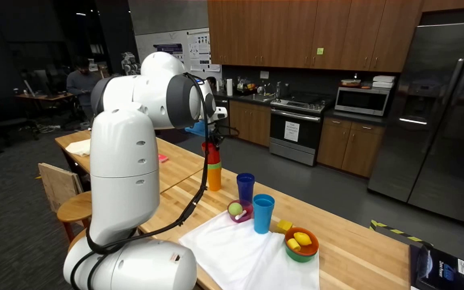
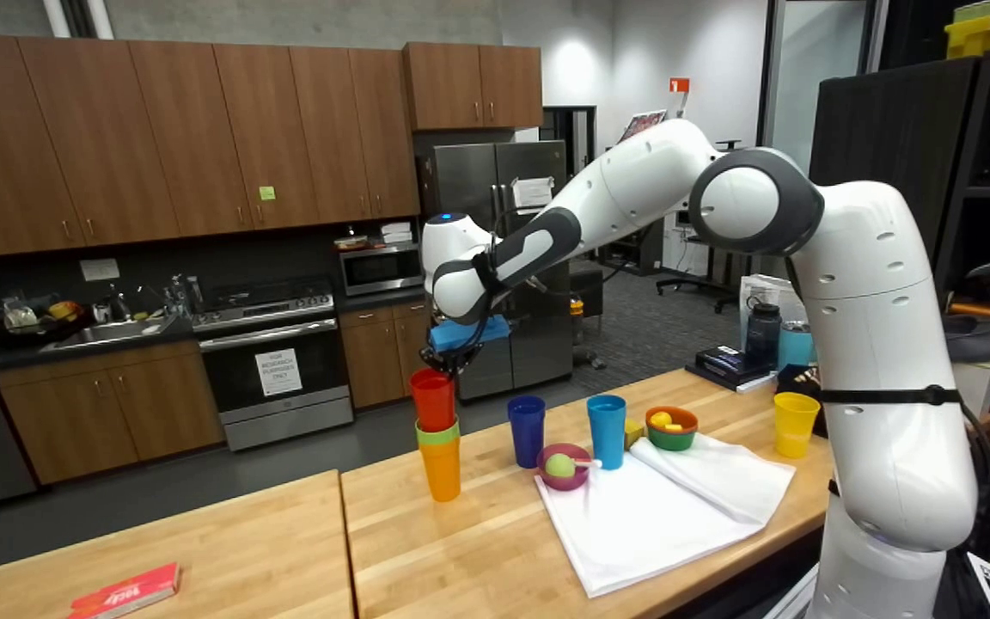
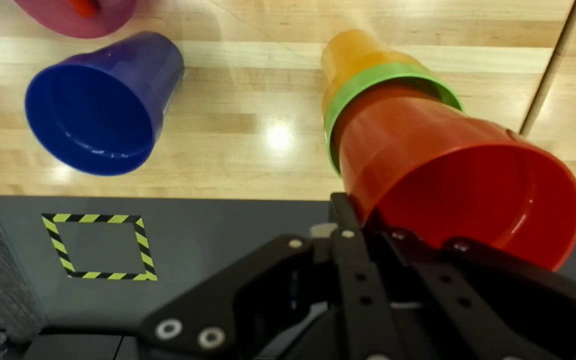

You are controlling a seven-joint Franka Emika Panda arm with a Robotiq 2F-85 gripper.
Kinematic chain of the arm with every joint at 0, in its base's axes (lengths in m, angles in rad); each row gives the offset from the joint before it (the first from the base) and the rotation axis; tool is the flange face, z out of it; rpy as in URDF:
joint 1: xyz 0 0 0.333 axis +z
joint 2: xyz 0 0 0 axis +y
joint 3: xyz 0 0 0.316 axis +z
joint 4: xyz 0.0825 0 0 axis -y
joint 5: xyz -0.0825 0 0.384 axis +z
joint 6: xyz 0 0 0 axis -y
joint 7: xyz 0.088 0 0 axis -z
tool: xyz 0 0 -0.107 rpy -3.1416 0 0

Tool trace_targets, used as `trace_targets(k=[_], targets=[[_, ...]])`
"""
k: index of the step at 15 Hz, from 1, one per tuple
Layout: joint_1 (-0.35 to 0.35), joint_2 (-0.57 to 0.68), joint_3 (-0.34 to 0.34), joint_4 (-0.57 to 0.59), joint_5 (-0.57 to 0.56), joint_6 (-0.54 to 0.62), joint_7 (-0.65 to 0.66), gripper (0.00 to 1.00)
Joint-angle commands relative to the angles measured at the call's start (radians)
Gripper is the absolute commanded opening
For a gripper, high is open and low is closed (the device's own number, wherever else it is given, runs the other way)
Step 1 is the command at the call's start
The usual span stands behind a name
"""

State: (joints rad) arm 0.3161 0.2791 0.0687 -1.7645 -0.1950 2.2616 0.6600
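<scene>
My gripper (image 3: pixel 360 215) is shut on the near wall of a red cup (image 3: pixel 408 130), one finger outside the rim and the other inside. The red cup's base sits inside a green cup (image 3: pixel 363 85), of which only the top band shows. That green cup is nested in an orange cup (image 3: pixel 350 50) standing on the wooden table. In both exterior views the stack looks nearly upright, with the red cup (image 2: pixel 433 402) on top and the gripper (image 1: pixel 216 139) at its rim. A dark blue cup (image 3: pixel 98 115) stands apart from the stack.
A light blue cup (image 2: pixel 607 434), a magenta bowl (image 2: pixel 564 481) with a green ball, and an orange-and-green bowl pair (image 2: pixel 672 438) with yellow items stand by a white cloth (image 2: pixel 658 524). A yellow cup (image 2: pixel 794 425) is near the arm's base. The table's edge runs close to the stack.
</scene>
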Motion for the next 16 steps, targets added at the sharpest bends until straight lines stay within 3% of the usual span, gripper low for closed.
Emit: trace_targets(k=[1,3,10,16], targets=[[-0.011,-0.097,0.028,-0.007,-0.001,-0.047,-0.049,0.01],[-0.006,-0.148,0.043,0.004,-0.015,-0.092,-0.067,0.01],[-0.026,-0.307,0.094,-0.016,-0.142,-0.201,0.095,0.01],[-0.079,-0.356,0.108,-0.194,-0.125,-0.145,0.315,0.01]])
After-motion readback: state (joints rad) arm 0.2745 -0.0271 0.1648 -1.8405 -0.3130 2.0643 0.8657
